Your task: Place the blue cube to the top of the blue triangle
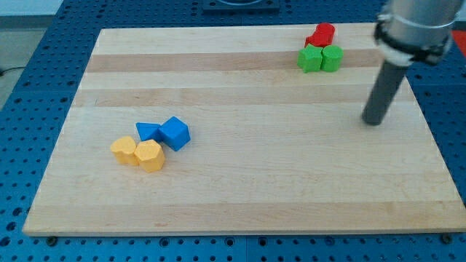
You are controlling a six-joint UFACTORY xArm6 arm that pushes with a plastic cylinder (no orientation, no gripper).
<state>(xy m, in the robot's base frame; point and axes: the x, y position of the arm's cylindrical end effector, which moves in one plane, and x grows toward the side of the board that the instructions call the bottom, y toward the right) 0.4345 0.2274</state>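
The blue cube [175, 133] lies on the wooden board [247, 182] at the view's lower left. It touches the right side of the blue triangle [148, 132]. My tip [373, 121] rests on the board far to the view's right of both blue blocks and touches no block. The dark rod rises from it to the arm at the view's top right.
Two yellow blocks [138, 153] sit just below the blue triangle, touching each other. At the view's top right, two red blocks sit above two green blocks [320, 58]. A blue perforated table surrounds the board.
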